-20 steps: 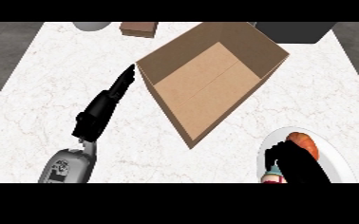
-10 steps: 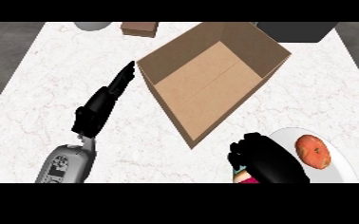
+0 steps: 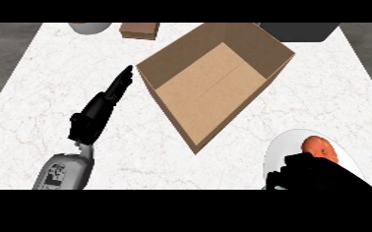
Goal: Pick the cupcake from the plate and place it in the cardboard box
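The open cardboard box [image 3: 210,86] lies turned at an angle in the middle of the counter, with nothing inside. A white plate [image 3: 285,150] sits at the lower right, and an orange round food item [image 3: 318,147] rests on it. My right hand [image 3: 314,174] covers the plate's near part, just below the orange item. Only a teal sliver of the cupcake shows; the rest is hidden under that hand. My left hand [image 3: 102,109] is open, its fingers straight and pointing towards the box's left corner, a little short of it.
A small brown block [image 3: 139,29] and a grey bowl [image 3: 91,27] stand at the counter's far left. A dark appliance [image 3: 298,31] stands at the far right, behind the box. The counter's left edge borders a dark floor.
My right hand slid left off the plate, with a pinkish cupcake showing beneath it, then came back right and lower over the plate. Only a teal sliver of the cupcake still shows. My left hand stayed still.
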Tool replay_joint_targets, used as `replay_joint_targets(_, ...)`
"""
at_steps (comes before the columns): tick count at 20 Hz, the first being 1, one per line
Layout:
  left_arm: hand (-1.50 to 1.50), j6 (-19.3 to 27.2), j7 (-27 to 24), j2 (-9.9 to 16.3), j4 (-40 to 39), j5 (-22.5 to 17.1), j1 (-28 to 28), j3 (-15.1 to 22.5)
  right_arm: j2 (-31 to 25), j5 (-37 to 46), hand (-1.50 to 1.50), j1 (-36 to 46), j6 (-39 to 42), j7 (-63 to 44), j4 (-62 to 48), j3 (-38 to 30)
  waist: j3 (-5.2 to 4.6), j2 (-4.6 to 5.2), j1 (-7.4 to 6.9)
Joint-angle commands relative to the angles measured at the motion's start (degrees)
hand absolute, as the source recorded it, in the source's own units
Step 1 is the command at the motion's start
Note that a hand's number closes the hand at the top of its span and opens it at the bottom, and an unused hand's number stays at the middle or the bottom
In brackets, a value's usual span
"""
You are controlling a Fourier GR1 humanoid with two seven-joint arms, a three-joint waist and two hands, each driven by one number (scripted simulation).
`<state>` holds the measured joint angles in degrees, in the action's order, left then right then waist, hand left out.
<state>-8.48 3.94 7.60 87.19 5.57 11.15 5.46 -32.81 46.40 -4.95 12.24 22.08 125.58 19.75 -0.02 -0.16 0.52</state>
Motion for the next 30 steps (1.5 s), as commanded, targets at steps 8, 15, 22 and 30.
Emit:
replay_joint_targets(8,0.0,0.2,2.6,-1.5,3.4,0.6,-0.9,1.2,0.8,-29.0,1.5,-1.7,14.1,-10.8,14.9,-21.9,-0.03,0.01,0.03)
replay_joint_targets(15,0.0,0.1,-1.5,-2.4,-3.9,1.8,2.0,0.1,4.0,-31.4,1.5,19.4,15.7,-26.9,6.2,-22.3,-0.07,0.26,-0.73)
replay_joint_targets(22,0.0,-0.7,-1.9,-2.2,-1.4,2.8,-0.7,0.2,6.6,-32.0,1.5,28.6,18.1,-28.6,-3.7,-21.8,0.0,0.19,-0.72)
replay_joint_targets(30,0.0,-0.8,-2.8,-2.6,-1.7,3.5,-1.6,0.1,14.8,-23.3,1.5,41.7,13.7,-36.8,-14.8,-13.0,-0.02,0.22,-1.0)
